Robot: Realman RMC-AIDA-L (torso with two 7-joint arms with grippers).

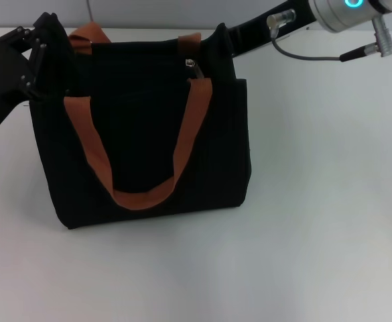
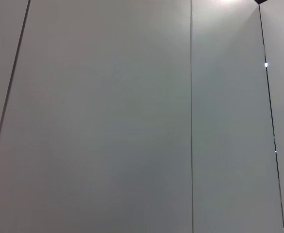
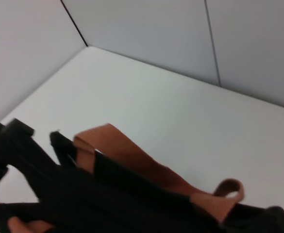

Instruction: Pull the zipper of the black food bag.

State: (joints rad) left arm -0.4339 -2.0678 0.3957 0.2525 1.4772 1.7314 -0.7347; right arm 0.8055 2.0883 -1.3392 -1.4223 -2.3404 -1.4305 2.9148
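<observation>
Head view: black food bag point(image 1: 142, 141) upright on white bench point(image 1: 316, 221); zipper point(image 1: 191, 66) at top edge; left tool point(image 1: 35, 57) at left corner, right tool point(image 1: 219, 40) at right; left grips the bag, grip of right untellable.
Left wrist view: only grey wall panels point(image 2: 108, 121).
Right wrist view: far orange handle point(image 3: 132, 160), mostly hidden elsewhere.

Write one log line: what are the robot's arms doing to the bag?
left gripper: at black food bag left top corner | right gripper: at right top corner | zipper: untouched
</observation>
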